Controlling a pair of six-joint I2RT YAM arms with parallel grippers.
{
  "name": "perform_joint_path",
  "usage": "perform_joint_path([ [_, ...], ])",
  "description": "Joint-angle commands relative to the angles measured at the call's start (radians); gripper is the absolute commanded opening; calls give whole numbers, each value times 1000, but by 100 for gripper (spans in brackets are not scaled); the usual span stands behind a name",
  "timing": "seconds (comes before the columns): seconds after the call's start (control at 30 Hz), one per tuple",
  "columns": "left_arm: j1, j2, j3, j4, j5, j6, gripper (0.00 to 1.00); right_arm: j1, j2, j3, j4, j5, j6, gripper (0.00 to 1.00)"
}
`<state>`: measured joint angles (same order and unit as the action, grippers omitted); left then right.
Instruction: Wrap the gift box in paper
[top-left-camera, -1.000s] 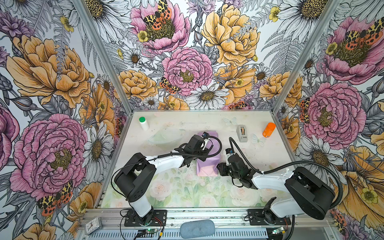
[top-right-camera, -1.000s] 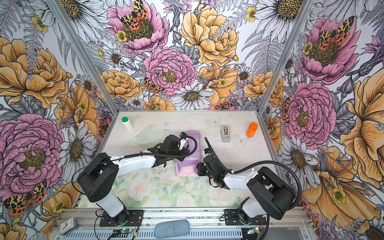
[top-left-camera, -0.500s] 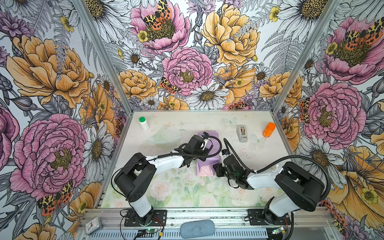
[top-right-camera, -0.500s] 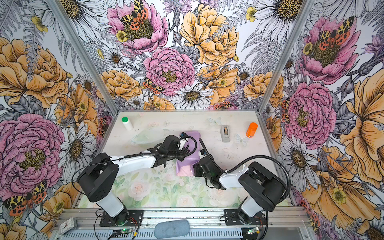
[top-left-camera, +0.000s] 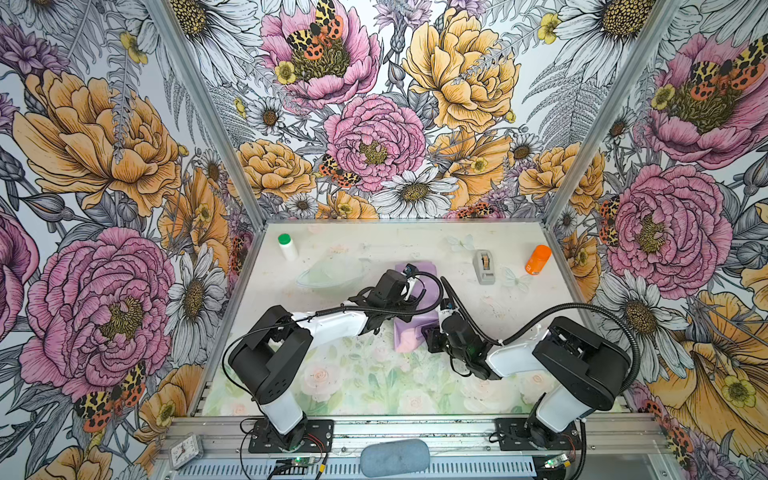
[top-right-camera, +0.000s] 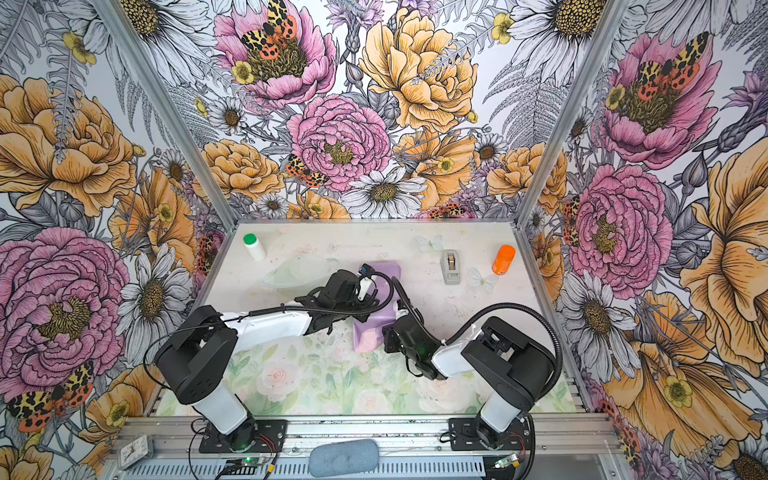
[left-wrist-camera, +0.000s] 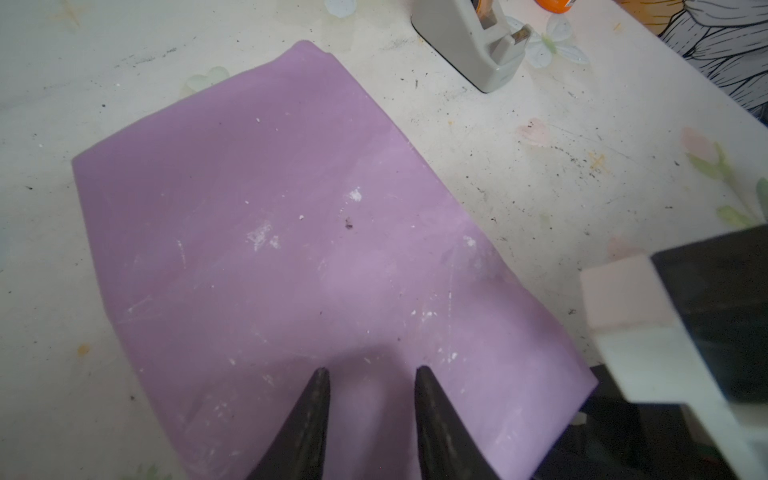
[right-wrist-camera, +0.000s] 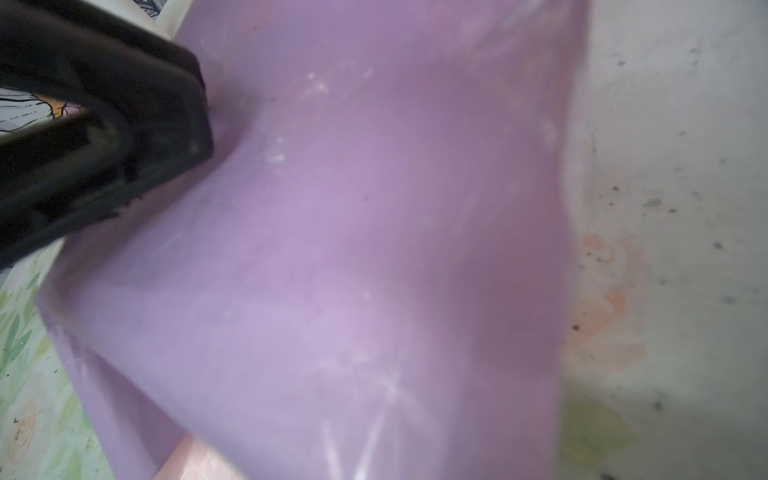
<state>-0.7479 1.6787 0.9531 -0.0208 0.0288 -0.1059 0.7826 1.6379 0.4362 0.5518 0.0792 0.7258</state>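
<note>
bench (top-left-camera: 365, 386): open floral room is left nearest.
right end effector (top-left-camera: 429, 335): set at the paper (left-wrist-camera: 291, 232) edge; opening cannot be told.
paper: draped mid-bench.
left end effector (left-wrist-camera: 370, 372): narrowly parted, pressed on paper.
far edge: tape dispenser (top-left-camera: 484, 266), orange bottle (top-left-camera: 538, 259).

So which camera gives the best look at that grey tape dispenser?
Both top views: the tape dispenser stands whole and unblocked there. The left wrist view is closer but cuts part of it off at the picture's edge. The right wrist view does not show it.
</note>
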Motion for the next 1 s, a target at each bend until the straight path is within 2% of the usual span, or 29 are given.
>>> perform_joint_path([
  [0.0, -4, 13, -27, -11, 36, -21, 36, 5, 20, 25, 46, 11, 5, 26],
  [0.13, -3, 10, -32, -10, 34, -24, 36, 5, -15, 2, 12, 5, -1, 29],
  [0.3, -4, 9, -35, -4, 33, -26, 36, 5, -81, -20, -119, -1, -17, 31],
  [0.63, -6, 6, -42, 7, 38, -34, 36, 5, -266, -63, -218, 1, -29, 34],
  [0.73, -6, 4, -42, 8, 38, -33, 36, 6, -268, -48, -200, 5, -26, 32],
  [0.97, -6, 3, -42, 9, 41, -32, 36, 36, -166, 11, -153, -36, -24, 28],
])
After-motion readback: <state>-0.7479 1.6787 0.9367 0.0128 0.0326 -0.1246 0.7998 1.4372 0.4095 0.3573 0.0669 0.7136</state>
